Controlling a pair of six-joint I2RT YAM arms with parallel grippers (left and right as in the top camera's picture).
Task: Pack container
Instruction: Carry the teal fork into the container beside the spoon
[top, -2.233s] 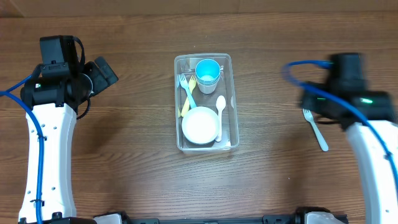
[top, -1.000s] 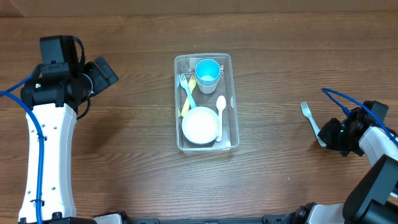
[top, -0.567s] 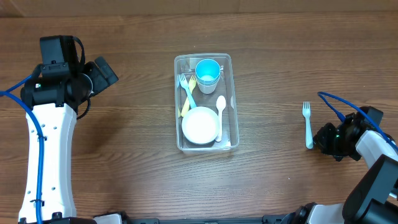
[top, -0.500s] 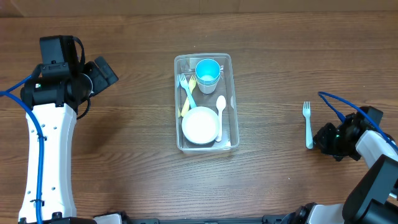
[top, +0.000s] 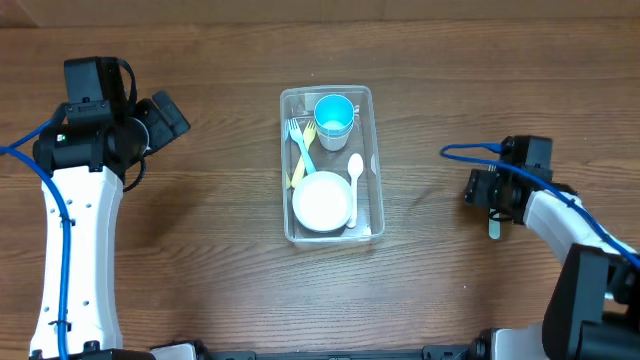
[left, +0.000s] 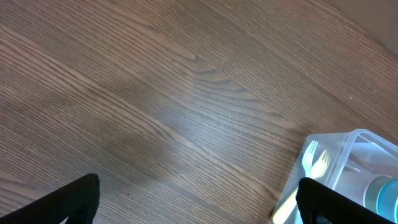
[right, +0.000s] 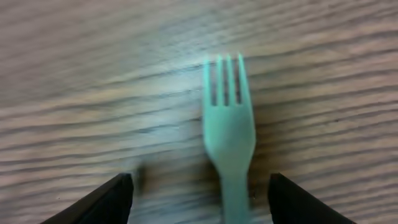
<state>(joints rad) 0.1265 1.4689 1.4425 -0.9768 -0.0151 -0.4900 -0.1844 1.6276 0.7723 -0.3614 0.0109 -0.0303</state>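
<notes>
Container (top: 284, 180) mid-table in the overhead view, clear-walled, long side running away from the rig. Inside: blue cup (top: 334, 115) at the far end, white bowl (top: 321, 202) at the near end, white spoon (top: 354, 180) along the right wall, blue fork (top: 303, 150) and yellow fork (top: 296, 172) overlapping along the left wall.

Well apart to the right, over bare table (top: 430, 270): right gripper (top: 492, 195) low above a pale green fork (top: 494, 229), with only the handle end and tine tips showing past the wrist from above. Shown far better from the right wrist: tines and neck in full, flat on the wood, pointing away from the camera, somewhat blurred. Black fingers (right: 115, 196) spread, one on each side of the handle, neither visibly touching it, nothing grasped.

At the far left of the table, left gripper (left: 198, 186), aimed toward the container and well apart from it. Impossible to judge its jaws from overhead. Settled by the left wrist view: fingertips wide apart at the bottom corners, empty, only wood grain between. Also caught only there: a corner of the container at the right edge, fork tines glowing through the plastic, a sliver of the blue cup beside them.
</notes>
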